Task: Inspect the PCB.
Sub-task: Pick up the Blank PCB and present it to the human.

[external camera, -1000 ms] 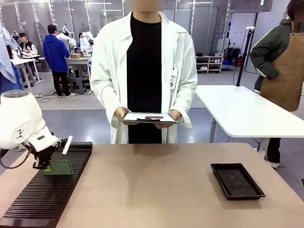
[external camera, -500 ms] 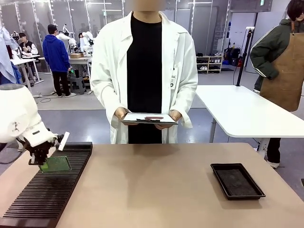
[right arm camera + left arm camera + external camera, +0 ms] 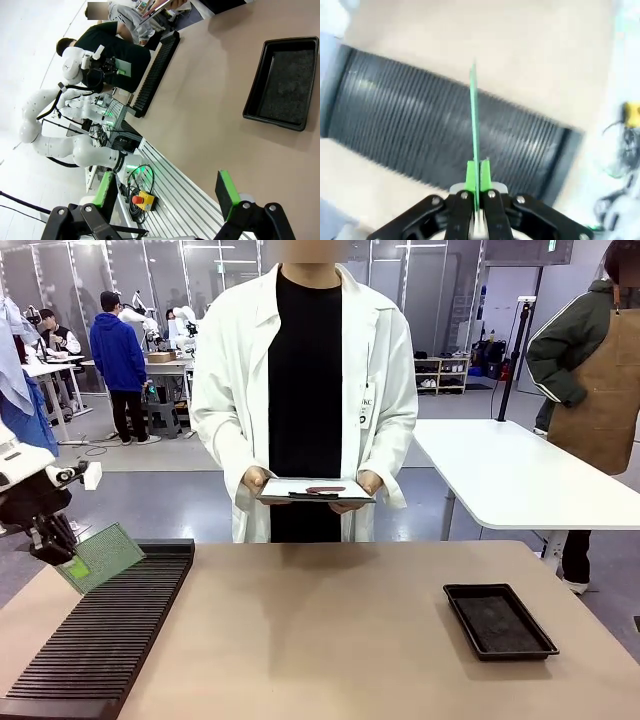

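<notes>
Note the left gripper point(image 3: 55, 545) clamped hard on one edge of the PCB point(image 3: 100, 555), with the green pads pressed against both faces. Compare with one second ago: then set low over the slotted rack point(image 3: 110, 630), closing on a board seated in the slots. Half a second ago, just starting upward. Now raised and drawn back, with the board carried along.

Observe the board projecting straight out from the fingertips, tilted, gridded face turned toward the front camera, with the rack below and ahead of the fingers. Confirm in the left wrist view: PCB point(image 3: 473, 115) edge-on as a thin green line rising from between the pads point(image 3: 469, 174), rack point(image 3: 420, 130) well beneath, no contact.

Treat extraction from the rack as complete. Expect presentation of the board for inspection as the step in hand, probably toward the person point(image 3: 300, 390) holding the clipboard point(image 3: 313, 490), well ahead and to the right of the gripper. Guard against slip or flex, given a hold at one edge only.

Note the right gripper point(image 3: 165, 190) spread wide and holding nothing, with the black tray point(image 3: 280, 85) far ahead of its fingers.
</notes>
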Controlling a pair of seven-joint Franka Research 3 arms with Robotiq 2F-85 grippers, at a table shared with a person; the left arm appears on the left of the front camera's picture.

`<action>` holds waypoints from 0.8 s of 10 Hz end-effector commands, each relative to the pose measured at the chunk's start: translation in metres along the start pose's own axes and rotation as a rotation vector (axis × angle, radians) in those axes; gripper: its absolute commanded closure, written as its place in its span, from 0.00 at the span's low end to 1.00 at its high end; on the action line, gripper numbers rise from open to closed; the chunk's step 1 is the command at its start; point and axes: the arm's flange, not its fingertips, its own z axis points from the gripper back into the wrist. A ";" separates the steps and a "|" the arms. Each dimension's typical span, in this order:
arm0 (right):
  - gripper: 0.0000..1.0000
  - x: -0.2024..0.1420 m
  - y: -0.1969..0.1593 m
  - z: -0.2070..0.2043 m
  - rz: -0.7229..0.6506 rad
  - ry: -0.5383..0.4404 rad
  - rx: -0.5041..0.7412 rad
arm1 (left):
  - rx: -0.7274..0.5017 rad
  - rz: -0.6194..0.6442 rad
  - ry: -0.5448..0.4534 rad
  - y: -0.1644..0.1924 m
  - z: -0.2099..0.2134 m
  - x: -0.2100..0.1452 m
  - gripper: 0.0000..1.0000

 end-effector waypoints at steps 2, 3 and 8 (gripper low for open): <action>0.00 0.001 0.000 0.001 0.021 -0.012 0.008 | -0.124 0.238 -0.241 -0.007 -0.018 -0.003 1.00; 0.00 0.001 0.000 0.001 0.021 -0.012 0.008 | -0.105 0.234 -0.254 -0.010 -0.018 -0.004 1.00; 0.00 0.001 0.000 0.001 0.021 -0.012 0.008 | -0.143 0.183 -0.199 -0.010 -0.019 -0.004 0.97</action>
